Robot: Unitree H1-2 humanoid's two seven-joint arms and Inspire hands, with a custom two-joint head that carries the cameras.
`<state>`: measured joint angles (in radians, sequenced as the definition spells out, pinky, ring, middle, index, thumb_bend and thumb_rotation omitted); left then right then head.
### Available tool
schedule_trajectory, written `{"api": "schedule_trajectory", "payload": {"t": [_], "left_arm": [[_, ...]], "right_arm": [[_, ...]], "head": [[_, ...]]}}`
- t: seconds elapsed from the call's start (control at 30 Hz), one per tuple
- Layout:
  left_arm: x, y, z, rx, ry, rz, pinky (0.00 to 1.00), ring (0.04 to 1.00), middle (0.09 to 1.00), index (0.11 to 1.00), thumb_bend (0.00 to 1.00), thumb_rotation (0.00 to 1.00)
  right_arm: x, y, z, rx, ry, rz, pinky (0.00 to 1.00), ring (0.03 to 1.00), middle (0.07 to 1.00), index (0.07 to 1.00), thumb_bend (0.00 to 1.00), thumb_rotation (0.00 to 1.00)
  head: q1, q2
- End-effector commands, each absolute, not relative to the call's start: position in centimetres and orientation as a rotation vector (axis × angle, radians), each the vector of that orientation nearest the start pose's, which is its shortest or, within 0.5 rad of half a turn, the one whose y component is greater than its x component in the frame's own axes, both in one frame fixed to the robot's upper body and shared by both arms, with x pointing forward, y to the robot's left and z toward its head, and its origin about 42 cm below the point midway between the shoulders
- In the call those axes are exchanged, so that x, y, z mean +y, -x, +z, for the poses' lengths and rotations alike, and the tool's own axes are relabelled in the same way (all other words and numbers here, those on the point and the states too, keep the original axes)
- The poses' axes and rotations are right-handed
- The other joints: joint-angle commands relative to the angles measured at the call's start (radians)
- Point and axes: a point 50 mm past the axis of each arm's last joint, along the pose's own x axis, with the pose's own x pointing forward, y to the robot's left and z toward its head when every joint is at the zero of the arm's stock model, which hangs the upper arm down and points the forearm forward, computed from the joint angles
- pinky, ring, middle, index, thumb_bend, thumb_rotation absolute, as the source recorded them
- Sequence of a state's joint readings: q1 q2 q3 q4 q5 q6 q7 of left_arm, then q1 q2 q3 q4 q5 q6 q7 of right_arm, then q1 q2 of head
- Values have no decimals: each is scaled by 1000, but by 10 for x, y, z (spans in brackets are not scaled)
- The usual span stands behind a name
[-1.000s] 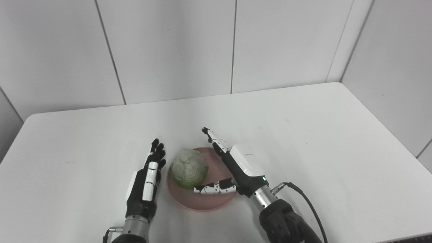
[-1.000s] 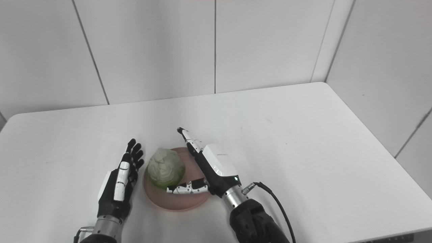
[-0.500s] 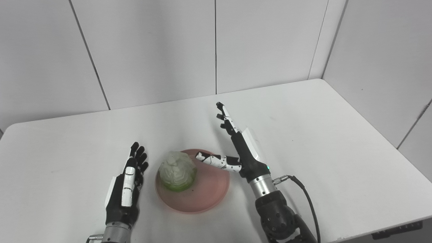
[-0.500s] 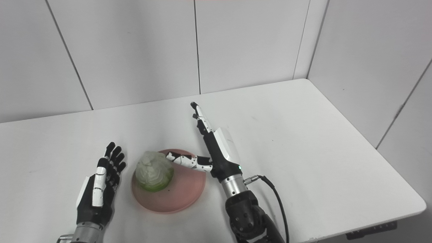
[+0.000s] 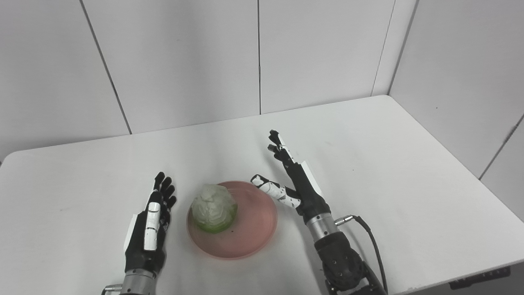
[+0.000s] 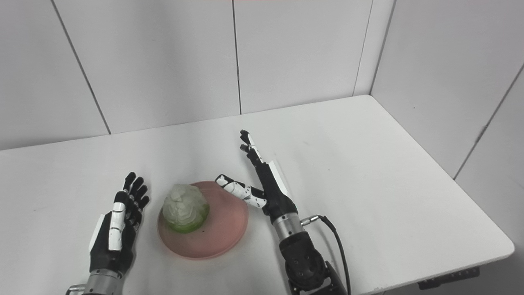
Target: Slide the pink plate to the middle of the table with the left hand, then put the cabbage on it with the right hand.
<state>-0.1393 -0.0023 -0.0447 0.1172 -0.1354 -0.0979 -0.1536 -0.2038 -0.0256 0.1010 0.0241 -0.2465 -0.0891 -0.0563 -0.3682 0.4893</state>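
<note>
Since the cabbage (image 5: 214, 208) already sits on the pink plate (image 5: 249, 237), in its left half and touching nothing else, the placing step looks finished and what remains is, by my reading, only the clearing away of the arms. Taking the plate as the landmark: it lies on the white worktop (image 5: 389, 164) toward the near edge, roughly midway between the two arms, so the slide also appears done. Just to the plate's left, the left hand (image 5: 149, 229) is held in the air above the worktop, fingers (image 5: 163, 190) straight, close together and pointing away from the robot, holding nothing and apart from the rim. At the plate's right edge stands the right hand (image 5: 301, 188), raised on its wrist, its fingers (image 5: 280, 149) stretched up and away and spread wide from the thumb, which reaches over the rim toward the cabbage without touching it. It grips nothing. The next move, I judge, calls for drawing the right hand back and rightward off the plate, keeping the thumb clear of the rim so the plate is not nudged and the round cabbage does not roll.
</note>
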Motion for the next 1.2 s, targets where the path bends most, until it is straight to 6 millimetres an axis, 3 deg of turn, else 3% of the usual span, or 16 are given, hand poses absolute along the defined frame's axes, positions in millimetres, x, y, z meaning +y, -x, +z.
{"api": "schedule_trajectory", "payload": {"t": [0.0,0.3,0.5,0.6,0.8,1.17], "left_arm": [[191,-319,91,-81,121,-211,1000,1000,1000,1000,727,992],[205,-323,86,-91,137,-201,1000,1000,1000,1000,708,996],[212,-326,84,-94,141,-175,979,996,1000,1000,699,947],[215,-325,83,-88,121,-193,981,1000,1000,1000,701,984],[215,-322,82,-92,113,-206,977,1000,1000,1000,702,992],[202,-322,84,-97,120,-178,958,980,991,990,733,947]], "right_arm": [[-169,-347,163,-301,243,65,896,893,933,968,661,857],[-158,-345,151,-263,220,84,879,889,909,955,627,868],[-156,-346,143,-260,101,122,861,904,943,980,625,772],[-157,-346,141,-269,78,125,876,917,948,976,628,752],[-161,-345,139,-260,34,136,899,932,957,979,624,722],[-168,-343,140,-248,39,136,919,947,978,992,651,775]], "head": [[-10,8],[-54,3],[-48,1],[-36,4],[-20,4],[21,-3]]}}
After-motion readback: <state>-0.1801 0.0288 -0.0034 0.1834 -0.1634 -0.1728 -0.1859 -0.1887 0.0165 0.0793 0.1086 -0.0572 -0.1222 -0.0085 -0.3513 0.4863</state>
